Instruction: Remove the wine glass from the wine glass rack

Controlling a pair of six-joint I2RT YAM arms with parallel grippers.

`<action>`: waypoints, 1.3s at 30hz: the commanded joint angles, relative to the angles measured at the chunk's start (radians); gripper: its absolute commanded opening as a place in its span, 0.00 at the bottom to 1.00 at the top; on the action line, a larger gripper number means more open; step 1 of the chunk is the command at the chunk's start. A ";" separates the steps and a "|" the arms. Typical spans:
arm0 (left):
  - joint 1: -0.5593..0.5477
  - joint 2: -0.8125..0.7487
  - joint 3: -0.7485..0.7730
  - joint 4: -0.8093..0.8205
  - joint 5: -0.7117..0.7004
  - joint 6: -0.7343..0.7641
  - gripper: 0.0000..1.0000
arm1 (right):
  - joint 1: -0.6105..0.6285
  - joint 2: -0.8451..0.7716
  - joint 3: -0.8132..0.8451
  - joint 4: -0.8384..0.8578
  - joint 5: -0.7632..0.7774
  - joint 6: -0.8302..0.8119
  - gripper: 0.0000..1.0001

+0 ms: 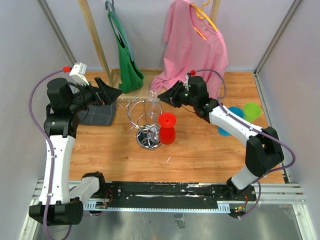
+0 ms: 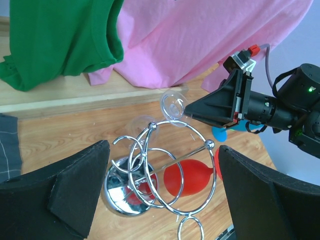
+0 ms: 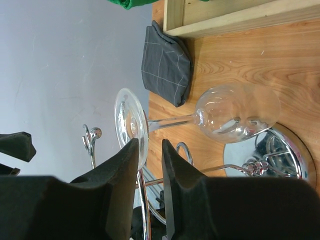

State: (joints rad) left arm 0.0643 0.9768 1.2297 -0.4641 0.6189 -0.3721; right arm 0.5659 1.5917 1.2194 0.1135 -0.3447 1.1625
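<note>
Wood table (image 1: 200,150), R jaws near wine glass (image 3: 235,112) foot, at rack (image 1: 149,141)

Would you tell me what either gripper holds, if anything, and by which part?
The right gripper holds nothing yet, its fingers still apart at the rim of the clear wine glass's round foot; the left gripper holds nothing.

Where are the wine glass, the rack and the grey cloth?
Wine glass (image 3: 235,112): right wrist view, on its bowl.
Rack (image 2: 115,189): left wrist view, on its shiny round base.
Grey cloth (image 3: 165,65): right wrist view, on its folded middle.
</note>
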 commanded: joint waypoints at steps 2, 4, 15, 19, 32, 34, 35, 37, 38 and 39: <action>0.008 0.002 0.019 0.036 0.030 -0.009 0.95 | -0.022 -0.045 -0.074 0.103 -0.017 0.048 0.27; 0.007 0.004 0.019 0.035 0.032 -0.008 0.95 | -0.026 -0.047 -0.091 0.138 -0.024 0.062 0.27; 0.006 0.019 0.029 0.032 0.039 -0.008 0.95 | -0.035 -0.021 -0.114 0.263 -0.072 0.115 0.22; 0.008 0.019 0.027 0.030 0.039 -0.006 0.95 | -0.037 -0.017 -0.122 0.279 -0.076 0.125 0.19; 0.007 0.023 0.021 0.029 0.041 -0.006 0.95 | -0.047 -0.011 -0.160 0.338 -0.087 0.168 0.01; 0.007 0.024 0.022 0.029 0.042 -0.004 0.95 | -0.050 -0.011 -0.172 0.365 -0.091 0.186 0.01; 0.007 0.025 0.022 0.030 0.042 -0.004 0.95 | -0.052 -0.010 -0.178 0.380 -0.092 0.196 0.01; 0.006 0.026 0.021 0.029 0.043 -0.004 0.95 | -0.055 -0.008 -0.189 0.410 -0.095 0.214 0.01; 0.006 0.026 0.022 0.028 0.044 -0.003 0.95 | -0.057 -0.007 -0.191 0.423 -0.098 0.221 0.01; 0.007 0.026 0.022 0.029 0.043 -0.004 0.95 | -0.058 -0.007 -0.193 0.433 -0.100 0.227 0.01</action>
State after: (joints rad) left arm 0.0643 0.9997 1.2297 -0.4522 0.6426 -0.3756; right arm 0.5255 1.5768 1.0454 0.4553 -0.4267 1.3502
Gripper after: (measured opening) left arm 0.948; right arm 0.022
